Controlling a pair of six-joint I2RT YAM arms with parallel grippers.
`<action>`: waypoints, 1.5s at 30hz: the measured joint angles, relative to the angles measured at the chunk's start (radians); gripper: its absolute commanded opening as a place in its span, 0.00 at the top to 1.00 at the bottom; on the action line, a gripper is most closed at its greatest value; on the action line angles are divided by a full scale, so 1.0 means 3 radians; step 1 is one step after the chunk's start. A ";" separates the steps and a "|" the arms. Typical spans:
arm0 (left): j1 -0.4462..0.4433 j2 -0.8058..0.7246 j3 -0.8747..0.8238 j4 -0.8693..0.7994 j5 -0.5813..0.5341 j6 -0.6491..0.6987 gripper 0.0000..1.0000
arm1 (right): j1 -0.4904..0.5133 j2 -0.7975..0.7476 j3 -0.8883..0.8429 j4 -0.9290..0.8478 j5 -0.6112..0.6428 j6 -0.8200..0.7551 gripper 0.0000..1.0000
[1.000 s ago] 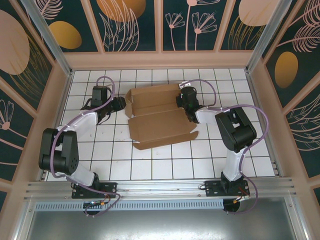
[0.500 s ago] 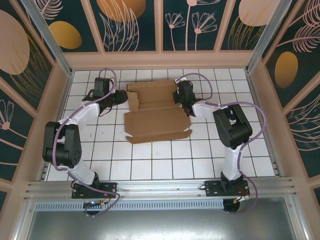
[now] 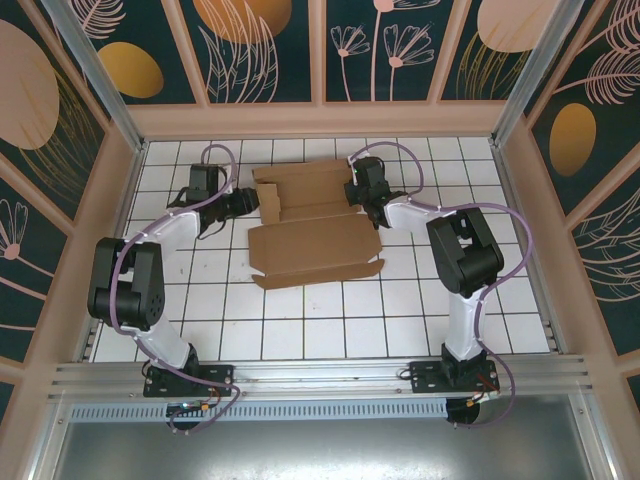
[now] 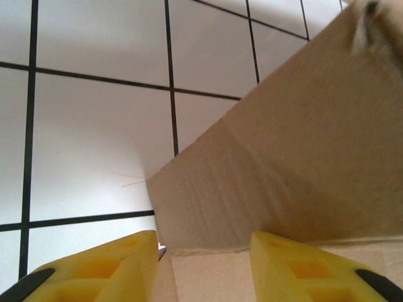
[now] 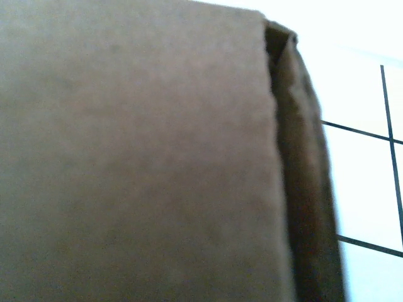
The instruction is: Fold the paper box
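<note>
1. Both pincers sit at the far half of the sheet. The left pincer (image 3: pixel 247 203) is at its 9 o'clock edge, yellow fingers (image 4: pixel 101 270) partly spread with a cardboard tab lying between them. Whether they squeeze it cannot be told.
2. The right pincer (image 3: pixel 354 196) is pressed together at the 3 o'clock edge of the far panel. Whether a layer of board is nipped between its tips cannot be told.
3. The paper box (image 3: pixel 315 240) lies on the white tiled table (image 3: pixel 300 320), about centre and reaching toward 12 o'clock. Its near panel is flat and its far panels look partly folded over.
4. By judgement it is light and stiff across each panel, hinges easily along the creases, and is likely to spring back when released. It would probably slide on the smooth tiles, so one side needs bracing. Flap edges and tabs close to a crease are the best holds, not panel middles.
5. The board is plain brown, matte and faintly ribbed, with fibrous cut edges, notches and small side tabs. The right wrist view shows a doubled edge.
</note>
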 measured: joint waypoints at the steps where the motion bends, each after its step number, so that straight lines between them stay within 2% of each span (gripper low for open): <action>1: -0.0013 -0.0004 -0.0037 0.0029 0.0000 0.0025 0.57 | -0.0003 0.0000 0.0000 0.0001 -0.0006 -0.0001 1.00; 18: -0.0117 -0.0267 -0.0345 0.0290 -0.0018 0.0450 0.55 | -0.0032 0.0006 -0.0003 0.0022 -0.0093 0.0003 1.00; 28: -0.0130 -0.0351 -0.0467 0.0463 -0.0023 0.0739 0.61 | -0.0047 0.0018 -0.0003 0.0038 -0.0120 0.0013 1.00; 40: -0.0141 -0.0549 -0.0764 0.0838 0.0214 0.1081 0.63 | -0.0050 0.0024 -0.0003 0.0052 -0.0142 0.0013 1.00; 45: -0.0141 -0.0549 -0.0764 0.0927 0.0234 0.1169 0.61 | -0.0050 0.0024 -0.0003 0.0052 -0.0144 0.0013 1.00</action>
